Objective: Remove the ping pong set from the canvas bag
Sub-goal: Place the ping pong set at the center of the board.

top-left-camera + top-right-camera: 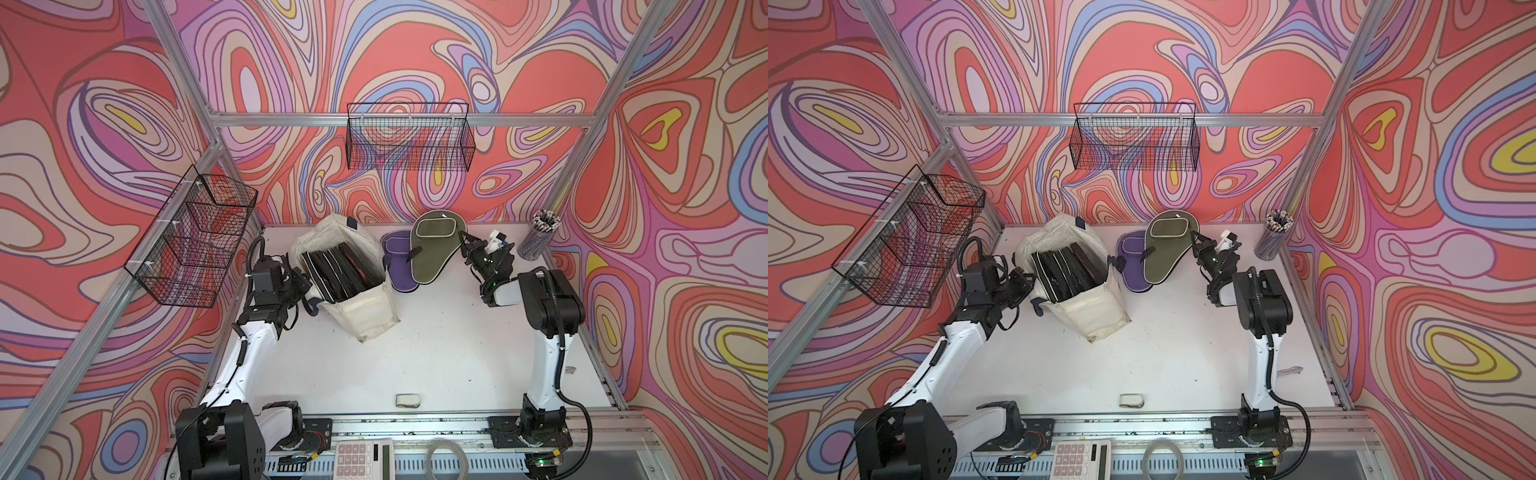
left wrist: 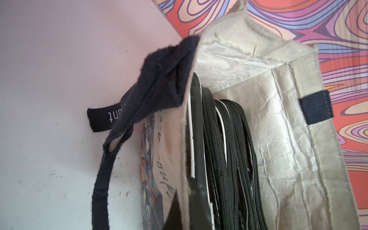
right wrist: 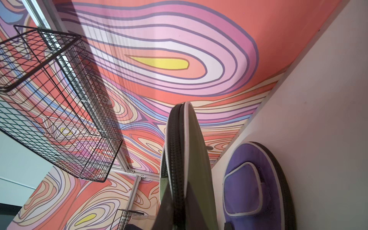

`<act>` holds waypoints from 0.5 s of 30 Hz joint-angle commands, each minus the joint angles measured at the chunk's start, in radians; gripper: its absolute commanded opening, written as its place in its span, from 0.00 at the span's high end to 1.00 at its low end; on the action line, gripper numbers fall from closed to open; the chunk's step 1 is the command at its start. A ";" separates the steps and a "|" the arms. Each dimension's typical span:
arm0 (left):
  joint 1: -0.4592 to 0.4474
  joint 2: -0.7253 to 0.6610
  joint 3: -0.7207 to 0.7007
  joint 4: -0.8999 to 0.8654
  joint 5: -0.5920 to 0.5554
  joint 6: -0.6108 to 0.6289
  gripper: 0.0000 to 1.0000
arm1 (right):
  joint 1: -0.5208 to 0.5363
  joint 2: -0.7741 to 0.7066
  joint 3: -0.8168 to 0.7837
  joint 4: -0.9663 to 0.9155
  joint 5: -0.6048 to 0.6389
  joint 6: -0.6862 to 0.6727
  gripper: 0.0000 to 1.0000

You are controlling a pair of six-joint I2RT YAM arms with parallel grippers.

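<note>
I take the white table first. On it the canvas bag stands upright with its mouth open. My left gripper is closed on the bag's left wall at the rim, next to the drooping navy handle. I judge this pinch is there to keep the mouth spread and to stop the bag tipping or following whatever gets pulled out.

Inside the bag, several black zipped cases are packed on edge, so part of the ping pong set is not out yet. To the bag's right, outside it, the olive green case hangs from my right gripper, jaws clamped on its edge. It is tilted up off the table and partly covers the purple case, which lies flat just beside the bag. I read this as the green case about to be set down there.
</note>
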 commanded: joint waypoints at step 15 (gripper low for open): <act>0.008 0.003 0.033 -0.008 -0.018 0.017 1.00 | 0.020 0.110 0.012 0.086 0.005 0.045 1.00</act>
